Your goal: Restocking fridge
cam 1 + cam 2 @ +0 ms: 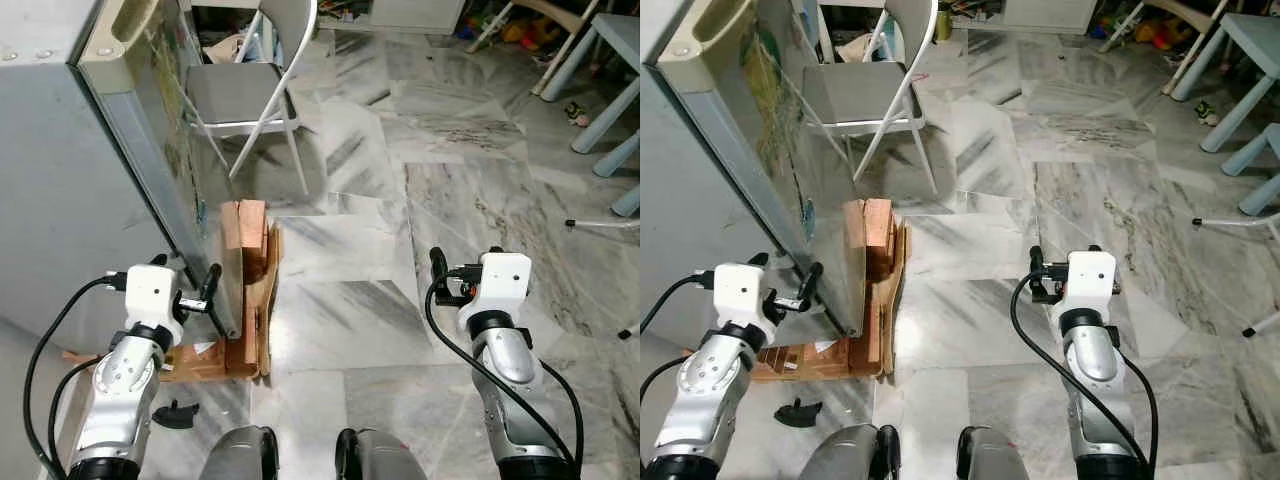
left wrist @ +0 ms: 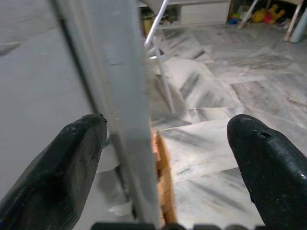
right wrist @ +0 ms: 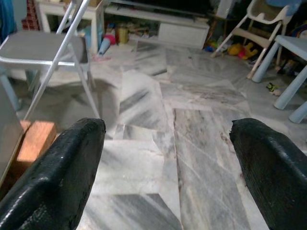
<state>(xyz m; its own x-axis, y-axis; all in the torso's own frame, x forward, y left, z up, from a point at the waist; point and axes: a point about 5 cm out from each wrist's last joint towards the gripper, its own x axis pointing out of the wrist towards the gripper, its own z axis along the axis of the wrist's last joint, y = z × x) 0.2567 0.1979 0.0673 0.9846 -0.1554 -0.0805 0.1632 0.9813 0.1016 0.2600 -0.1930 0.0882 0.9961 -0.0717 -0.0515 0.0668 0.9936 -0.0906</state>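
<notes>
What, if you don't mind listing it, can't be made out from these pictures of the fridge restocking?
- Fridge interior: hidden behind the fridge door, seen edge-on in the eye views.
- What is to be stocked: none can be made out.
- Wooden boards and blocks: partly hidden by the fridge door.
- Small black object on the floor: too small to identify.
- Left gripper: open astride the door edge; contact unclear, blurred.
- Right gripper: open, holding nothing.

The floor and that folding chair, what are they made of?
The floor looks like polished marble: grey veins and a shiny gloss. The folding chair seems to be painted metal tubing, thin and pale, with a smooth grey seat, perhaps vinyl or plastic.
</notes>
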